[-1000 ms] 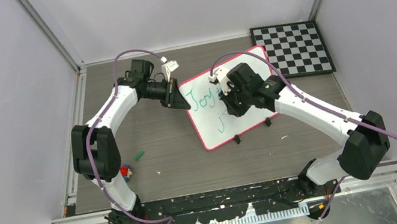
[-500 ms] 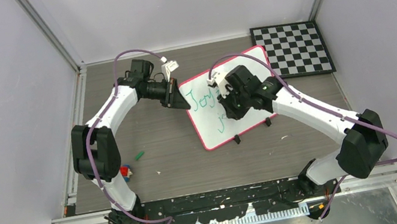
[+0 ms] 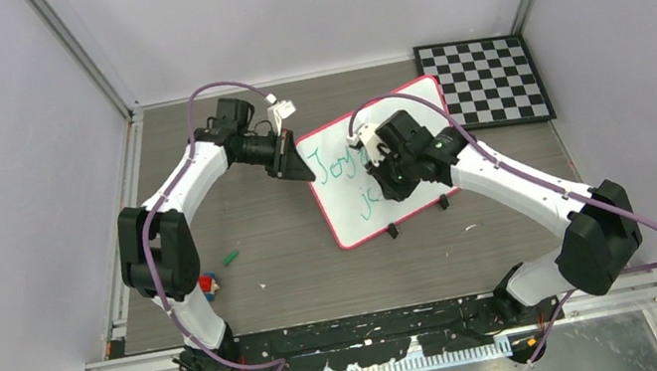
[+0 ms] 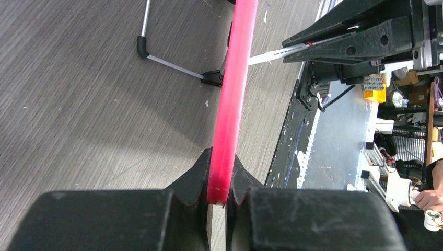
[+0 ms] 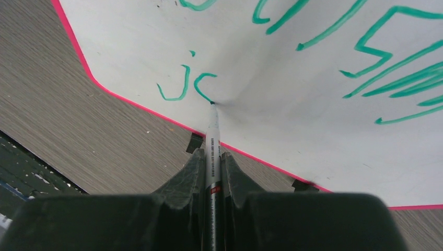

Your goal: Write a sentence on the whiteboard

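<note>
The whiteboard (image 3: 413,111) lies tilted on the table, white with a pink-red rim (image 4: 232,99). Green lettering (image 3: 338,166) reads "Joy" on the first line; below it "jc" (image 5: 185,86) is drawn. My left gripper (image 3: 307,173) is shut on the board's left rim, seen edge-on in the left wrist view (image 4: 219,196). My right gripper (image 3: 387,184) is shut on a white marker (image 5: 212,151), its tip touching the board at the bottom of the "c". My right arm hides the rest of the first line from above.
A black-and-white checkered board (image 3: 484,82) lies at the back right. A small green cap (image 3: 231,257) and a red-blue object (image 3: 209,284) lie on the table near the left arm. Two black clips (image 3: 392,230) sit on the whiteboard's near edge.
My right gripper moved slightly right with the marker, and the second line gained a "c" after the "j". My left gripper held still on the rim.
</note>
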You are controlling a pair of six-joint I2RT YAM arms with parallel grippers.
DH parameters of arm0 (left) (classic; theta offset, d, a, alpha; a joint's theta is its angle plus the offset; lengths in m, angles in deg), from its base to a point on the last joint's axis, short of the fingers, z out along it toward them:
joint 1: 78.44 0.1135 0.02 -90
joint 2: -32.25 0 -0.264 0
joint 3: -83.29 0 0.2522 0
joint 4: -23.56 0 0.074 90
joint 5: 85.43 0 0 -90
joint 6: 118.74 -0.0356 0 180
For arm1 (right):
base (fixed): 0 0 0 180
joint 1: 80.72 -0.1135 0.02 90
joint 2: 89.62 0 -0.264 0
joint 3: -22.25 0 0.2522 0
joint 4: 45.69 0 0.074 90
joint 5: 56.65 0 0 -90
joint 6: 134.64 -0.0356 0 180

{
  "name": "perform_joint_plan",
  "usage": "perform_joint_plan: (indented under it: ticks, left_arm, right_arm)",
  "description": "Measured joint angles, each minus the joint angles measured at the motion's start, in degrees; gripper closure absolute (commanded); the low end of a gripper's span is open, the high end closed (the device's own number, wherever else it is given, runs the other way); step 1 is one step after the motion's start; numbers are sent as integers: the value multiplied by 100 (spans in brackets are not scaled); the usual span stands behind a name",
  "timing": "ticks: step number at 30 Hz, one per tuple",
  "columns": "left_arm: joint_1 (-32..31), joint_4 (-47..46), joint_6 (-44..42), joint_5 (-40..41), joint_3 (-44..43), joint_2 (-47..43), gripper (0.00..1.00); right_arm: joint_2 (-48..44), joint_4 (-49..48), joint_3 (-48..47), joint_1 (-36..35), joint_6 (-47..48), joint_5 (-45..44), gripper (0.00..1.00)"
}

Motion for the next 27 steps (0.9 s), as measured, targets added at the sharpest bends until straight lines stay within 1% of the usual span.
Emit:
perform_joint_plan:
  ticks: [15,27]
  left_arm:
    - [0,2,0,-2,0,0,100]
    - [0,2,2,-2,0,0,100]
  right_arm:
    - [0,129,-271,116,13,-251,100]
    - [107,201,-455,116,-61,-225,100]
